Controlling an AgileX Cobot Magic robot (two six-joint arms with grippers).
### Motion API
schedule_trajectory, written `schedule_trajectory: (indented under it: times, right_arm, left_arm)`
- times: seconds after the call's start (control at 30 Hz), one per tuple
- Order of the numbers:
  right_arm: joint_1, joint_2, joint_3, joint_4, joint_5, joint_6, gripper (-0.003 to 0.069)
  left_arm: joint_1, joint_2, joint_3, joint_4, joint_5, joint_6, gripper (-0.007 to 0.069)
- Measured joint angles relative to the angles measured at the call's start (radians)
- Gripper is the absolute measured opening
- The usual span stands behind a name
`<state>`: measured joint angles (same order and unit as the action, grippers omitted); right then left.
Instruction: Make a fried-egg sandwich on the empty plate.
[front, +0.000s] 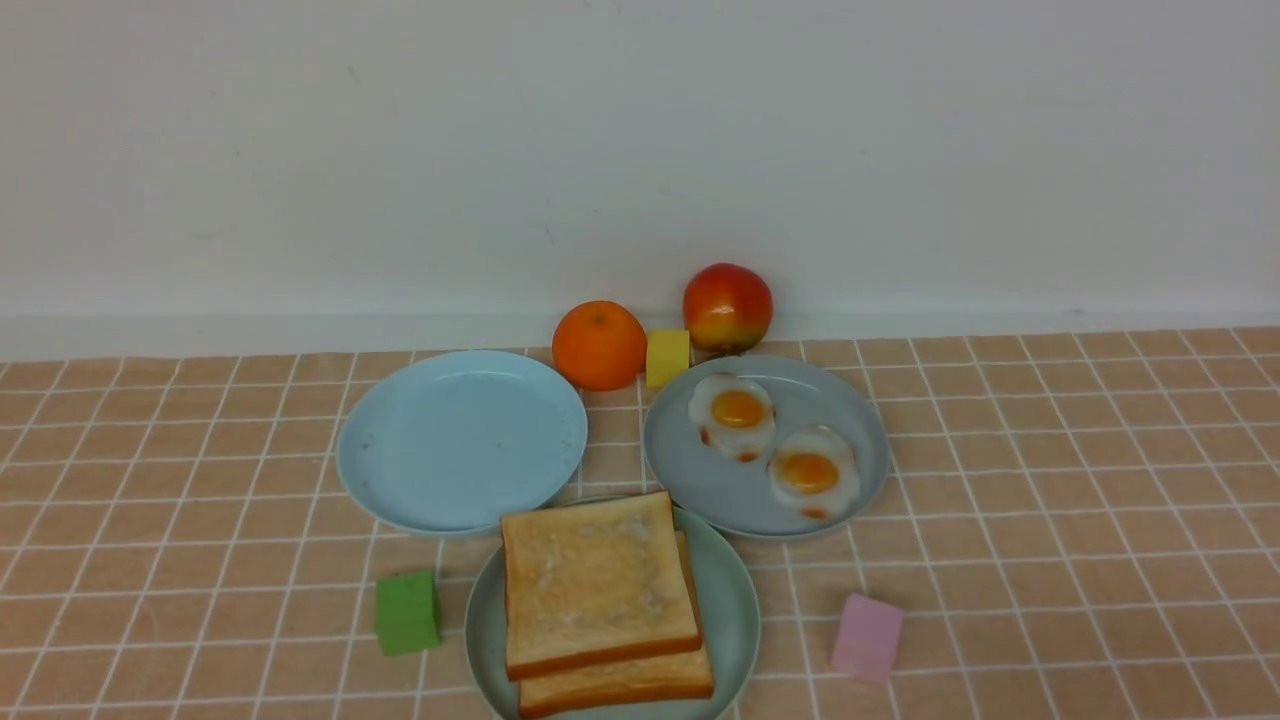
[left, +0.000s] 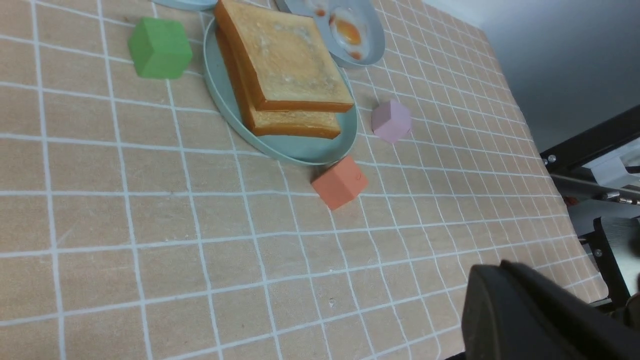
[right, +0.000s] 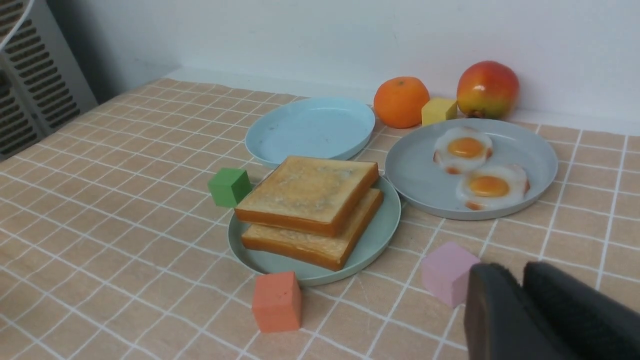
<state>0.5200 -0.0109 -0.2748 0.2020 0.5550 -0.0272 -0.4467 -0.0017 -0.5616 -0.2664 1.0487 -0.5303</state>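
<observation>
While the right gripper (right: 520, 280) shows its two dark fingers (right: 492, 315) drawn nearly together with nothing between them, the left gripper (left: 525, 310) appears only as one dark mass at the edge of its wrist view, so I cannot tell how its jaws stand. Near the right gripper lie a pink cube (front: 867, 637) and an orange-red cube (right: 276, 301). Beyond them, two toast slices (front: 595, 580) sit stacked on the mint-green plate (front: 735, 620), with a green cube (front: 407, 612) just beside it. Two fried eggs (front: 735, 412) rest side by side on the grey-blue plate (front: 700, 480). The sky-blue plate (front: 460, 440) holds nothing. Behind the plates stand an orange (front: 598, 345), a yellow cube (front: 667, 357) and an apple (front: 727, 307).
</observation>
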Motion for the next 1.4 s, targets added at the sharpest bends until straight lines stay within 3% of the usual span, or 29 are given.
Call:
schedule_trajectory:
  times: [0.1, 0.23, 0.37, 0.53, 0.63, 0.77, 1.4]
  right_arm:
    - [0.000, 0.000, 0.000, 0.000, 0.000, 0.000, 0.0106]
    - [0.000, 0.000, 0.000, 0.000, 0.000, 0.000, 0.0110]
    - [0.000, 0.000, 0.000, 0.000, 0.000, 0.000, 0.0116]
    - [0.000, 0.000, 0.000, -0.001, -0.001, 0.000, 0.0122]
    - [0.000, 0.000, 0.000, -0.001, -0.001, 0.000, 0.0127]
    - [0.000, 0.000, 0.000, 0.000, 0.000, 0.000, 0.0132]
    - [0.000, 0.000, 0.000, -0.001, 0.015, 0.000, 0.0153]
  left_arm:
    - [0.000, 0.000, 0.000, 0.010, -0.001, 0.006, -0.0013]
    - [0.000, 0.000, 0.042, 0.173, -0.126, 0.039, -0.0013]
    - [0.057, 0.000, 0.175, 0.351, -0.498, 0.085, -0.0013]
    - [0.219, 0.000, 0.360, 0.334, -0.719, 0.237, -0.0013]
    - [0.285, -0.008, 0.484, 0.254, -0.722, 0.293, -0.0013]
    - [0.297, -0.008, 0.580, 0.225, -0.672, 0.340, -0.0013]
    - [0.297, -0.008, 0.590, 0.223, -0.672, 0.386, -0.0002]
